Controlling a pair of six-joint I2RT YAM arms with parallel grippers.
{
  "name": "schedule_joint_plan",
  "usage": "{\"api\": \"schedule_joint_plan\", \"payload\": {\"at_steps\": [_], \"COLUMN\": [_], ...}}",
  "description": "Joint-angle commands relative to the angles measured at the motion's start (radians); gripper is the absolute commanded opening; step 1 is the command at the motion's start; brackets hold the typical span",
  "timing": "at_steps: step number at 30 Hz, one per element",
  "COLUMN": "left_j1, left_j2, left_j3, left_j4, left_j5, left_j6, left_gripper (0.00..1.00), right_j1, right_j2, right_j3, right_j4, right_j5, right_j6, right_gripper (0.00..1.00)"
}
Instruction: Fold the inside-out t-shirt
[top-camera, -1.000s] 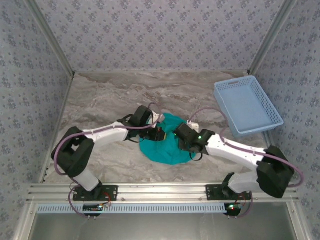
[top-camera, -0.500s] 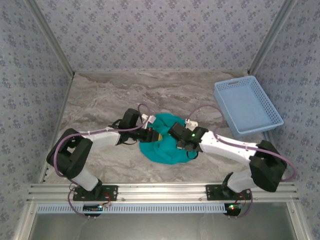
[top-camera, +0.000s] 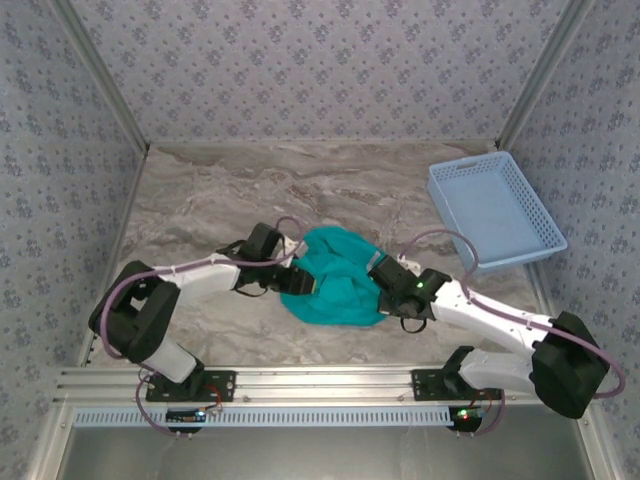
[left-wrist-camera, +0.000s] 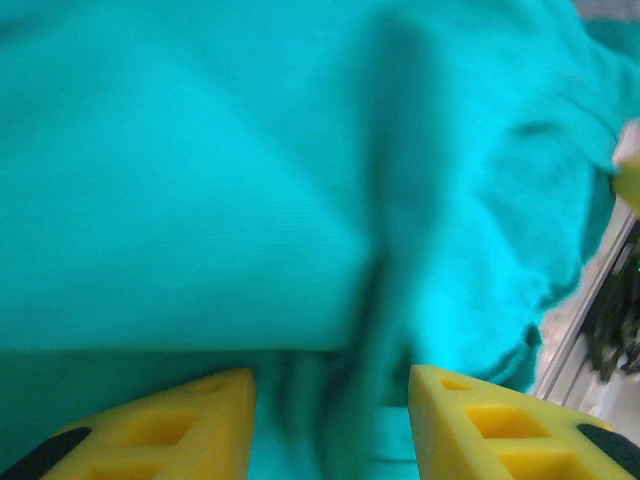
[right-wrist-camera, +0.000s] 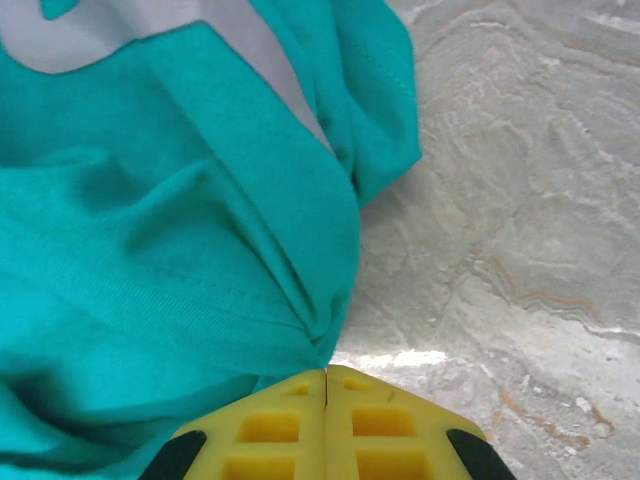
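From above: finds the t-shirt (top-camera: 335, 285) heaped in a teal bundle on the table (top-camera: 220, 200), wedged between the left gripper (top-camera: 300, 277) and the right gripper (top-camera: 380, 292), touching both at their tips.

On the left wrist: shows the left gripper (left-wrist-camera: 330, 385) with fingers apart, blurred cloth of the t-shirt (left-wrist-camera: 200, 180) straight ahead and dipping into the gap. Cannot tell whether anything is caught there.

On the right wrist: shows the right gripper (right-wrist-camera: 326, 376) pressed together, with puckers of the t-shirt (right-wrist-camera: 170, 250) drawn down into the seam of its tips, so seemingly pinching a hemmed fold. Leaves bare table (right-wrist-camera: 520, 200) to its right.

Judged light, limp, unbreakable and not slippery. Likely to sag and bunch rather than keep any shape. Best taken with a thin pinch at a stitched hem or shoulder seam, one layer only, both tools well apart to spread the cloth before folding.
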Motion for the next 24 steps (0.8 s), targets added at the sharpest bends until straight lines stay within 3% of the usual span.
{"api": "schedule_joint_plan", "payload": {"at_steps": [1, 10, 15, 19, 22, 24], "left_j1": [-0.081, -0.191, -0.193, -0.188, -0.152, -0.112], "left_j2": [-0.082, -0.018, 0.079, 0.135, 0.153, 0.144], "left_j3": [0.09, 0.195, 0.264, 0.287, 0.276, 0.276], "left_j4": [-0.147, -0.186, -0.238, -0.248, -0.199, -0.139], "left_j5": [-0.141, -0.318, -0.382, -0.289, -0.169, -0.02], "left_j6": [0.161, 0.302, 0.323, 0.317, 0.233, 0.12], "left_gripper": [0.46, 0.47, 0.42, 0.33, 0.12, 0.0], "right_j1": [-0.032, -0.189, -0.191, -0.185, -0.178, -0.171], "right_j2": [-0.036, -0.111, -0.121, -0.121, -0.106, -0.077], "right_j3": [-0.005, -0.066, -0.052, -0.026, -0.025, -0.032], "right_j4": [-0.019, 0.002, 0.014, 0.019, 0.046, 0.058], "right_j5": [-0.023, -0.118, -0.142, -0.164, -0.163, -0.143], "right_j6": [-0.017, -0.059, -0.068, -0.075, -0.055, -0.034], "right_gripper": [0.0, 0.0, 0.18, 0.31, 0.41, 0.45]}}
